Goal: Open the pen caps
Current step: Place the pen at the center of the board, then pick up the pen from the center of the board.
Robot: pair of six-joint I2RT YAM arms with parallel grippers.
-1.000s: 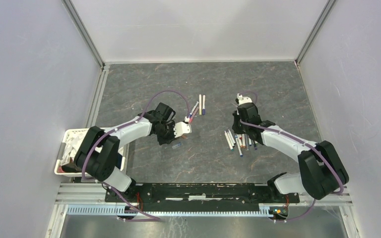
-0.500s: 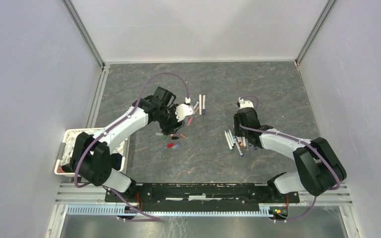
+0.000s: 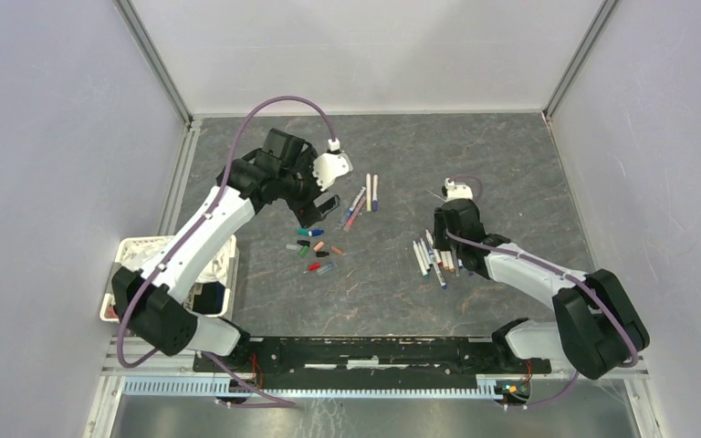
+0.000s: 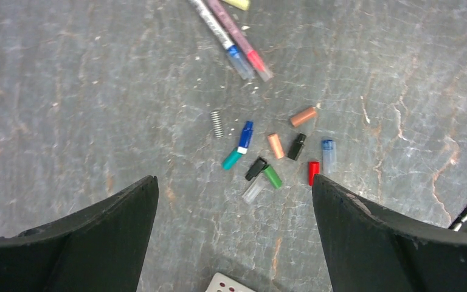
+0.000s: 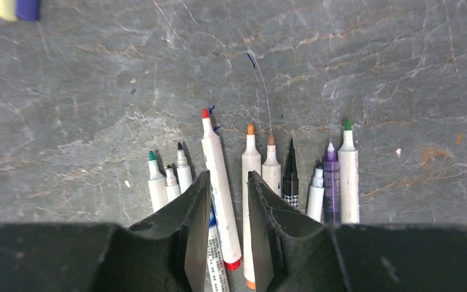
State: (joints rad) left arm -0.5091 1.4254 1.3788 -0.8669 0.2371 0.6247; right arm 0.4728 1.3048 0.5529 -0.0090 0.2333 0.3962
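Caps (image 4: 272,176) lie loose in a small cluster on the grey table (image 3: 511,164), straight below the left gripper (image 4: 234,182), whose jaws are spread wide with nothing between them. Each looks like a light, hard, smooth plastic stub, likely to skid or roll if nudged, so a pinch across the short body seems safer than one at an end. Pens (image 5: 214,152) look just as light and stiff. A capped one would best be held mid-barrel by one gripper while the other takes the coloured cap and pulls along the pen's length. The right gripper (image 5: 228,176) hangs low over the row of uncapped pens, its jaws a narrow gap apart and astride the red-tipped one, seemingly not squeezing it. I count ten loose caps plus one small ribbed grey piece (image 4: 217,123), ten bare-tipped pens in the row with perhaps one more under the fingers, and what appear to be four capped pens (image 3: 375,193) between the two arms.
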